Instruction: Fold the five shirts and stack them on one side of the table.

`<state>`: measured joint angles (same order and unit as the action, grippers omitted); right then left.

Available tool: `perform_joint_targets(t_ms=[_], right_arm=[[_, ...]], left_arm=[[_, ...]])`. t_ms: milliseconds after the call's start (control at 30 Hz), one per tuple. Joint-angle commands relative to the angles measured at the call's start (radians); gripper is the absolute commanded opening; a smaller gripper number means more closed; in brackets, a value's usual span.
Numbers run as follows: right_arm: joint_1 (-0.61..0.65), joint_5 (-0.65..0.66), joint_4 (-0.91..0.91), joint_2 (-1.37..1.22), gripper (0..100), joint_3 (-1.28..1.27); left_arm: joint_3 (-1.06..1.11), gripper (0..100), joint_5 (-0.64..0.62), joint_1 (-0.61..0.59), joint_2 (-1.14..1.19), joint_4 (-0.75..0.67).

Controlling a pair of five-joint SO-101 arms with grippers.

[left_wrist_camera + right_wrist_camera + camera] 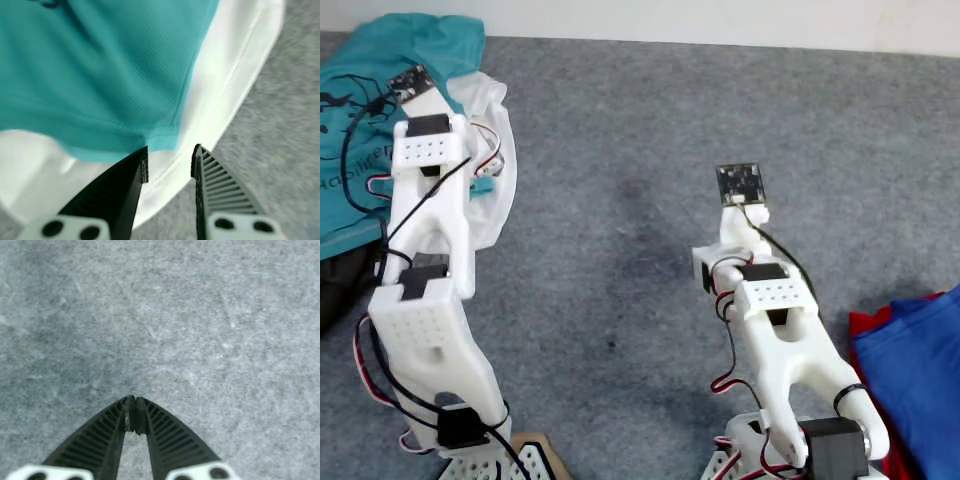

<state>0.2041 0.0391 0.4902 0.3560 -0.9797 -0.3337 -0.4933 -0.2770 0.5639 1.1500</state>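
Note:
A teal shirt (380,90) lies on a white shirt (498,170) at the table's far left. My left gripper (170,162) hangs just above the white shirt's hem (220,95), next to the teal shirt's edge (100,75), its fingers slightly open with nothing between them. My right gripper (135,415) is shut and empty over bare grey table at the middle. A blue shirt (920,360) lies on a red shirt (868,325) at the right edge of the table.
A dark garment (340,280) shows at the left edge below the teal shirt. The grey felt tabletop (640,150) stretches between the two arms. A small board (535,455) sits by the left arm's base.

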Motion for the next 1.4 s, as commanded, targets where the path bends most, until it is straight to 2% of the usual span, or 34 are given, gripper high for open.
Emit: perform_joint_targets(t_ms=[0,233,433,600,633,733,1067,1367], right_arm=[[0.008,0.012,-0.016,0.004,1.2,0.002],[0.024,0.012,-0.016,0.002,1.2,0.002],[0.024,0.012,-0.016,0.001,1.2,0.001],[0.024,0.012,-0.016,0.001,1.2,0.001],[0.024,0.012,-0.016,0.001,1.2,0.001],[0.024,0.012,-0.019,-0.002,1.2,0.001],[0.035,0.012,-0.019,-0.054,1.2,0.005],[0.035,0.058,-0.019,-0.05,1.2,0.005]], left_arm=[[-0.085,16,0.009,0.015,0.062,-0.052],[-0.243,16,0.009,-0.001,0.213,-0.052],[-0.278,15,0.006,-0.007,0.26,-0.051],[-0.278,0,0.006,-0.001,0.26,-0.051],[-0.278,1,0.005,0.001,0.26,-0.046],[-0.312,1,0.006,0.031,0.259,0.029],[-0.621,1,0.011,0.203,0.265,0.419],[-0.634,1,0.012,0.189,0.266,0.491]])
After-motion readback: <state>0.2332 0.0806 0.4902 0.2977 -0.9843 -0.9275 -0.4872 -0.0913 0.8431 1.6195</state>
